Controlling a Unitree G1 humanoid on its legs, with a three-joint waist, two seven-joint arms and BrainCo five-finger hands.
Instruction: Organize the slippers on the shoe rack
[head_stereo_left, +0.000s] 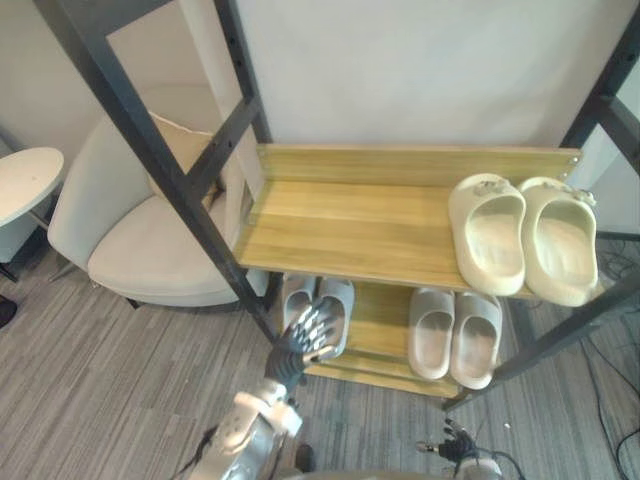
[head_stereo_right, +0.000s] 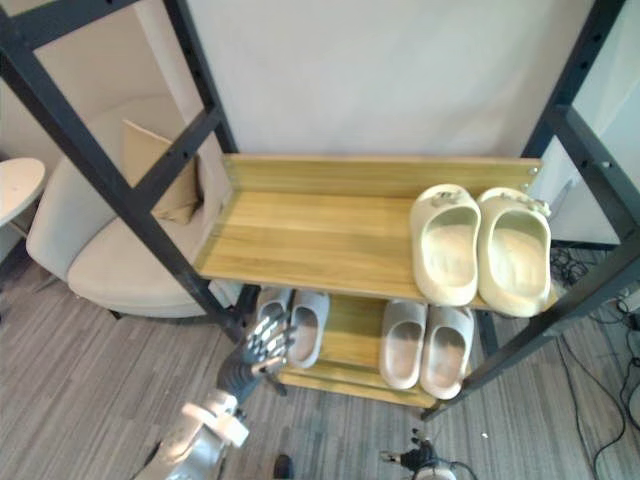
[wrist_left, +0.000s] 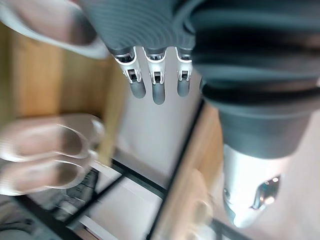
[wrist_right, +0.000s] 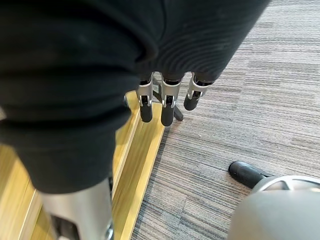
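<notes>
- The shoe rack (head_stereo_left: 340, 225) fills the middle of the frame. A cream pair of slippers (head_stereo_left: 490, 240) sits at the right end of its top shelf.
- On the lower shelf (head_stereo_left: 380, 320) there is a grey pair (head_stereo_left: 335, 300) on the left and a pale pair (head_stereo_left: 432, 330) on the right.
- The left robot hand (head_stereo_left: 305, 335), at lower centre, is released with its fingers spread, in front of the grey pair.
- The right robot hand (head_stereo_left: 455, 440), at the bottom edge, is relaxed and empty.

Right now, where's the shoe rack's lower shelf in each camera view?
Left eye view: lower shelf at lower centre, beneath the upper shelf.
Right eye view: lower centre too.
Left wrist view: the wood beside the pale grey slippers.
Right wrist view: the wooden edge meeting the grey floor.
Shared landmark: those slippers, also on it in both eye views.
</notes>
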